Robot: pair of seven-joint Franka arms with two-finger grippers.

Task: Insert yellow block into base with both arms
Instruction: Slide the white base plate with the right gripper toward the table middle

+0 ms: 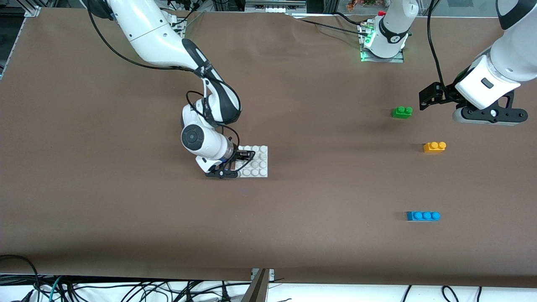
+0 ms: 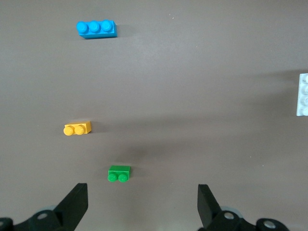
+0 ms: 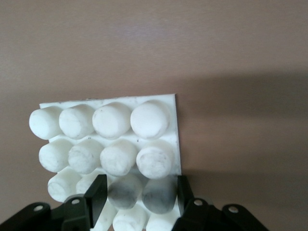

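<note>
Front view: right gripper clamped on the white studded base, sliding it across the table; left gripper spread wide, hanging near the green brick, yellow block untouched on the table toward the camera

right gripper down at base, at its edge toward the right arm's end, clamped on studs | left gripper aloft near green brick | yellow block nearer front camera than green brick | blue brick nearest
</note>
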